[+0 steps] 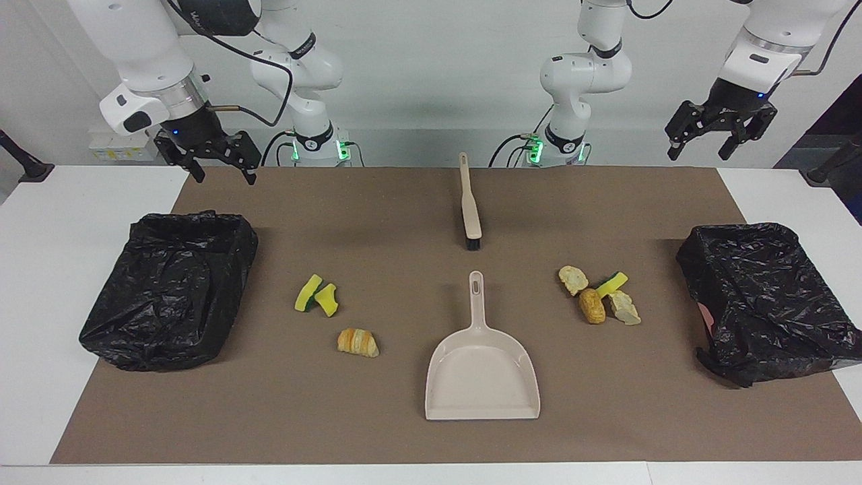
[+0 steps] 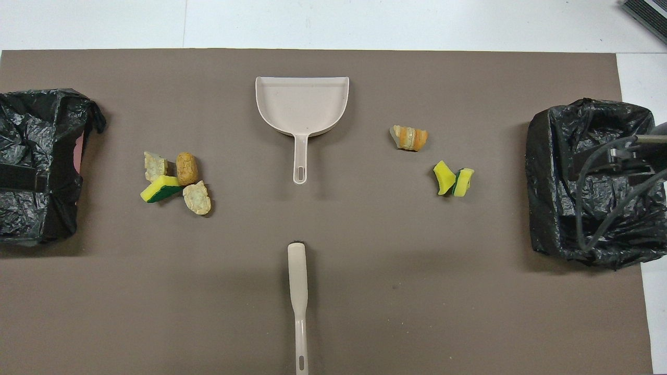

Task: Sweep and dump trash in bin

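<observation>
Two loose heaps of trash are waiting on the brown mat (image 1: 404,444), and nothing is in hand yet. First up, the right gripper (image 1: 227,176) hangs in the air over the mat's corner at the right arm's end, claw spread wide and empty. Below it sits a black-lined bin (image 1: 135,337). Just beside that bin lie two sponge wedges (image 1: 316,295), touching each other, with a striped croissant (image 1: 357,342) a little farther from the robots. I'd guess these are featherlight and springy and will skid or tumble under bristles. Mid-table now: the brush (image 1: 470,209) lies close to the robots, bristle head pointing at the dustpan (image 1: 482,377). The brush's slim stiff handle looks like the place to pinch it. The pan's handle points toward the robots, so that is the obvious grip there. Next comes the second heap, a bread chunk (image 1: 573,279), a golden bun (image 1: 592,305), one more sponge (image 1: 611,283) and another torn chunk (image 1: 624,308), all bunched together. The bread is probably crumbly, and the bun may roll. Then comes the other bin (image 1: 761,296). Above the left arm's end of the table the left gripper (image 1: 698,153) waits, fingers apart, holding nothing.
</observation>
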